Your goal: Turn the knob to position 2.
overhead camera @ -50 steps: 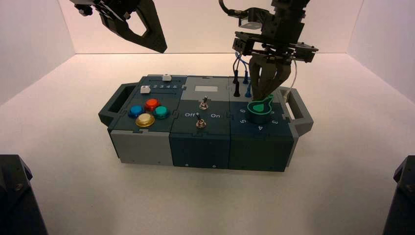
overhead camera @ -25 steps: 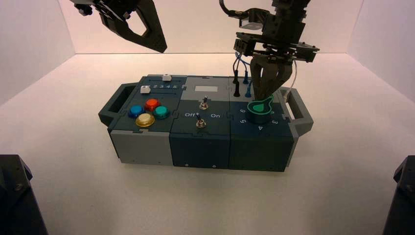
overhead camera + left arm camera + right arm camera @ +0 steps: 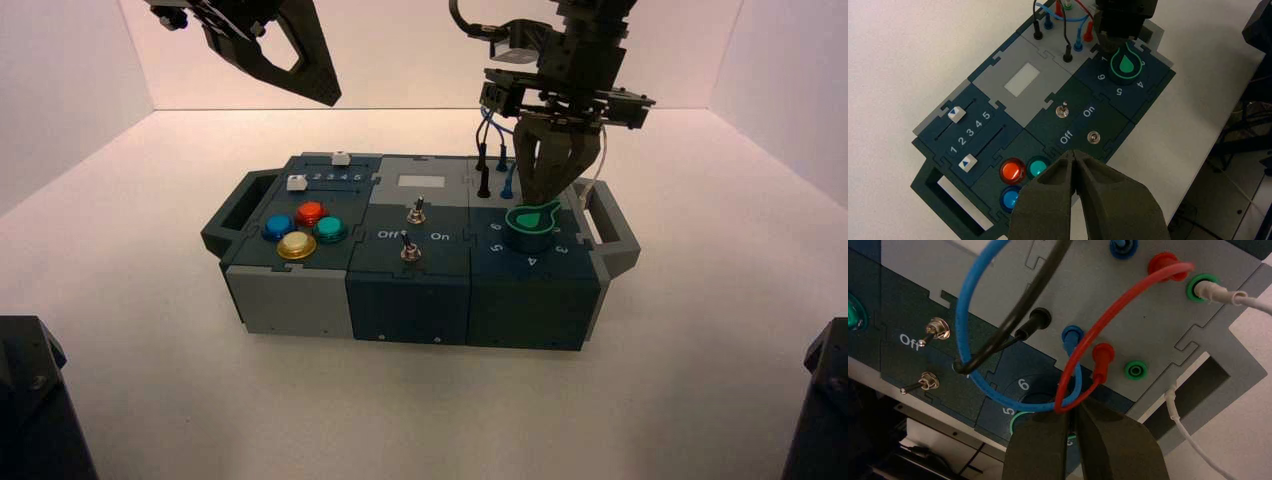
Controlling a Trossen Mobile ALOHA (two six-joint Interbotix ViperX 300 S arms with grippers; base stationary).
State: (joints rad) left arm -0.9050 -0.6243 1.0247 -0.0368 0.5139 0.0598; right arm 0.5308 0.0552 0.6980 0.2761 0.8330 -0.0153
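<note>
1. green teardrop-shaped pointer top (image 3: 1126, 65) on the round dark-sided knob (image 3: 529, 238): find both on the dark panel at the box's right end, inside a curved ring of white digits.
2. at the knob's far edge, see the dark tapered right gripper (image 3: 535, 201), with fingers closed together and no clear grip around the knob. contact with it: cannot tell for sure.
3. probably held shut to make one firm prod against the pointer's side, rather than to pinch the whole wide dial. likely set beside the pointed end because of the better leverage out there.
4. in the left wrist view, read the white printed 1 (image 3: 1104, 58) and the white printed 4 (image 3: 1140, 84) on the ring, but no 2, probably hidden by the right arm. judging by the neighbours, points at or close to position 2.
5. next, perhaps needs only a slight nudge, or a lift away to bare the digit. risks overshooting towards 3 with too hard a push, or snagging the looping red wire (image 3: 1118, 310) close by when rising.
6. above the box's left side, see the dark angular left gripper (image 3: 324, 98), idle and closed, likely kept high for clearance.
</note>
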